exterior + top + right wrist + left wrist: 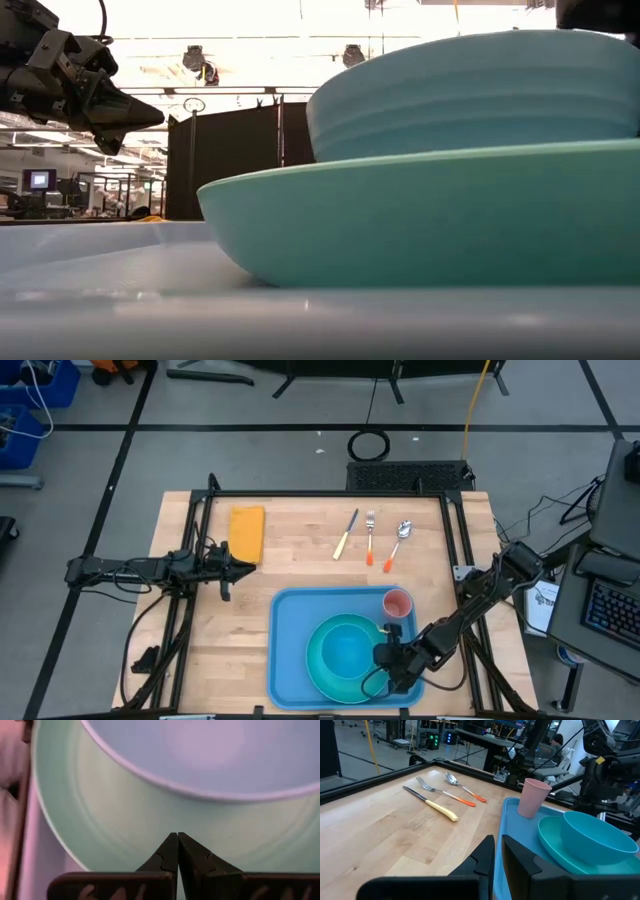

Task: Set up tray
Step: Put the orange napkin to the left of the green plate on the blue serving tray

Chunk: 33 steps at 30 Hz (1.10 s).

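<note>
The blue tray (295, 620) lies on the table's near middle. On it rests a turquoise plate (325, 660) with a blue bowl (347, 645) standing in it, and a pink cup (397, 603) stands upright at the tray's far right corner. My right gripper (383, 656) is shut and slants down over the plate's right rim (100, 820), beside the bowl (200, 750). My left gripper (245, 568) waits shut, held level above the table's left side, with nothing between its fingers (487, 855). My right gripper has its shut fingertips (170, 845) right over the plate's broad rim (150, 825), coming slanting down from the table's right. I cannot tell whether they touch the plate.
An orange-yellow napkin (247, 532) lies at the far left of the table. A knife (346, 535), a fork (370, 538) and a spoon (400, 540) lie side by side beyond the tray. Bare wood shows left of the tray.
</note>
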### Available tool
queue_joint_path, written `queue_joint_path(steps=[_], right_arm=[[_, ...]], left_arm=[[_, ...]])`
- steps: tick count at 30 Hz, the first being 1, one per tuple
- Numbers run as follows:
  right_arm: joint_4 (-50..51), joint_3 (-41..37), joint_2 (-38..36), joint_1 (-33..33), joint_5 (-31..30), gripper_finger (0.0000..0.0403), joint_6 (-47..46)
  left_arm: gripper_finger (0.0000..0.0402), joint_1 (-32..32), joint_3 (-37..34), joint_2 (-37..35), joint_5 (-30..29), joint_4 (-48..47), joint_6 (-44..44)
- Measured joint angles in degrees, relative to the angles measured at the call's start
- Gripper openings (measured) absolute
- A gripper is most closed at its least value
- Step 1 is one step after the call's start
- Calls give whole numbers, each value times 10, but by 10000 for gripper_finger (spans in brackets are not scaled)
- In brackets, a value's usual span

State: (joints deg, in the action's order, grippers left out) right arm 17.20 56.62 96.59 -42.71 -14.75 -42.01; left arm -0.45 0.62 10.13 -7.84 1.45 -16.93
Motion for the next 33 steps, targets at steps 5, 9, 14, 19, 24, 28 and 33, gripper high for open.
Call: queue_joint_path(steps=[5, 9, 14, 19, 24, 28, 33], right_arm=[[-2, 0, -37, 0, -14, 0, 23], [5, 0, -72, 0, -17, 0, 31], [18, 0, -111, 1, 2, 0, 17], [-25, 0, -160, 9, -26, 0, 31], [-100, 0, -194, 23, -110, 0, 102], [-141, -6, -201, 40, -139, 0, 199], [-253, -43, -201, 83, -141, 2, 265]], left_arm=[[37, 0, 0, 0, 0, 0, 0], [37, 0, 0, 0, 0, 0, 0], [37, 0, 0, 0, 0, 0, 1], [37, 0, 0, 0, 0, 0, 2], [37, 0, -1, 0, -2, 8, 3], [37, 0, -1, 0, -4, 36, 2], [37, 0, -1, 0, -29, 65, -18]])
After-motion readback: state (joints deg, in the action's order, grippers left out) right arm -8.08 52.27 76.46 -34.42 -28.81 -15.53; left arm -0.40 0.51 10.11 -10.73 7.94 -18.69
